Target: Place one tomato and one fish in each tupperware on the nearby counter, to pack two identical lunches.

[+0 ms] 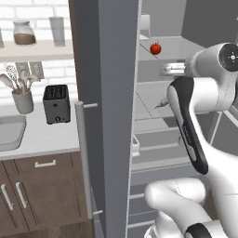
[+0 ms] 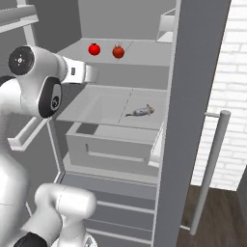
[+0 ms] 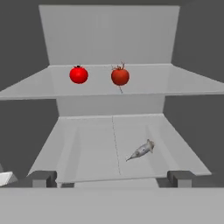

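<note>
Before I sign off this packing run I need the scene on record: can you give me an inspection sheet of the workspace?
Surface: counter at left, pale, beside the open fridge.
Job's things: two tomatoes apart on the upper fridge shelf; one fish on the shelf below.
Clutter: black toaster, utensil holder, sink on the counter; jar on the wall shelf.
Grippers: gripper open, empty, facing the shelves.
Cables: nothing seen.
Surroundings: fridge door open, white brick wall.

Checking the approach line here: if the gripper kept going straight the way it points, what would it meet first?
Probably the fridge's back wall. The open gripper points between the tomatoes' shelf and the fish below; depth is unclear.
</note>
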